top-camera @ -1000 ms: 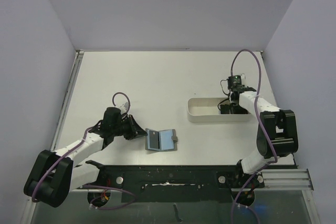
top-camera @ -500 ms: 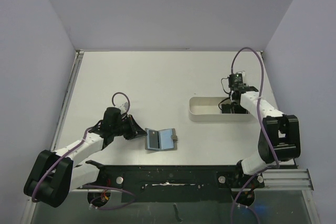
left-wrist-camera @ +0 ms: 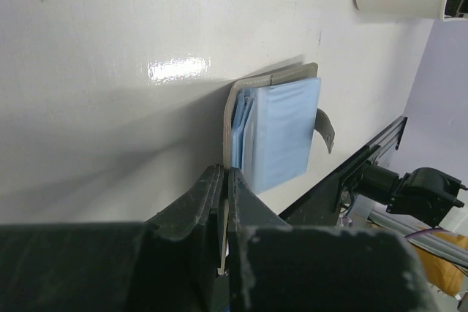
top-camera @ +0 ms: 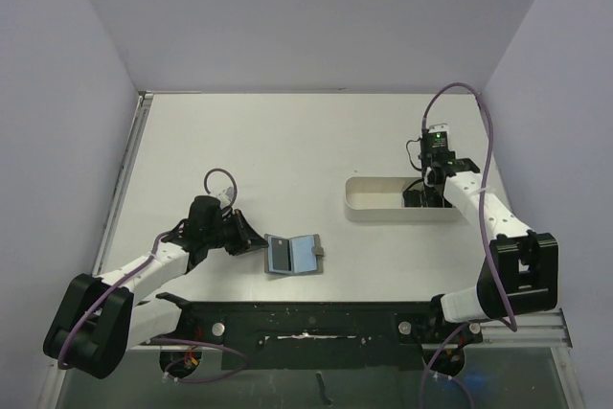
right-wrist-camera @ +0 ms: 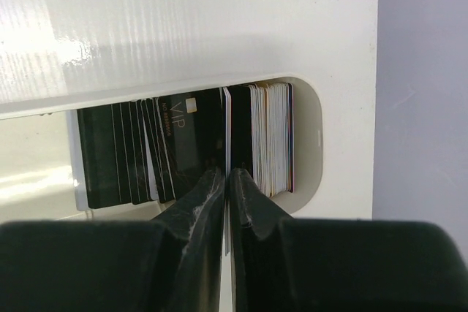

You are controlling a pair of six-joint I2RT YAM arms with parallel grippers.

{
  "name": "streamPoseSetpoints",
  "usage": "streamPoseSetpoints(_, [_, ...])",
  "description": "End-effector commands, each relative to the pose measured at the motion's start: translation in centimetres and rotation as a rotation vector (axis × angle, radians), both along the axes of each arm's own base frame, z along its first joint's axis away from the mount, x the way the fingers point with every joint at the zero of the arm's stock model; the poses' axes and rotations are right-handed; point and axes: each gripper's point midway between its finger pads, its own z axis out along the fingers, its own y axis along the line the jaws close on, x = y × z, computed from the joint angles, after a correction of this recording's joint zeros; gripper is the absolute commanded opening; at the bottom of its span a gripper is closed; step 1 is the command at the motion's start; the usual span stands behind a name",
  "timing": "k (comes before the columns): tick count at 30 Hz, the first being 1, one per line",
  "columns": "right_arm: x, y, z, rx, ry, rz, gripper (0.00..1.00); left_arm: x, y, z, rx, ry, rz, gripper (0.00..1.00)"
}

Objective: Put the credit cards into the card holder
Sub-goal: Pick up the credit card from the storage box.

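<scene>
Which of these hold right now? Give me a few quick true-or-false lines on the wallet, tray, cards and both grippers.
The wallet lies open on the table. True.
The right gripper is above the tray. True.
The cards in the tray lie flat in one layer. False: they stand on edge, packed side by side.
The left gripper hangs wide open, far from the wallet. False: its jaws are pinched on the wallet's left flap.
The right gripper's jaws pinch a single card. True.
</scene>
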Motion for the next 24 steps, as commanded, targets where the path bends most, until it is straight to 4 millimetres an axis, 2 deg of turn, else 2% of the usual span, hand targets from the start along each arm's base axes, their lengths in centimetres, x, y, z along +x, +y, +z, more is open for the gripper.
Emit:
streamPoseSetpoints(1, [0.8,0.5,2.0,0.032,-0.080,0.008,0.00,1.8,-0.7,2.6,-0.039,-0.078,0.006,0.00])
streamPoseSetpoints(9, [0.7,1.1,2.1,0.068,-0.088,0.025,0.00,2.4,-0.4,1.2,-0.022,-0.053,0.050,0.00])
streamPoseSetpoints(16, [0.9,-1.3,-0.8,0.072,-0.060,-0.058,0.00,2.2,-0.2,0.5,-0.034,-0.033,0.087,0.00])
streamPoseSetpoints(21, [1.5,-1.5,-1.5,0.106,-0.058,-0.061,0.05,2.0,-0.1,0.3,-0.029,-0.029,0.090,0.00])
streamPoseSetpoints(24, [1.3,-2.6,-1.7,0.086,-0.045,-0.090,0.09,2.0,0.0,0.3,-0.023,-0.031,0.092,0.00])
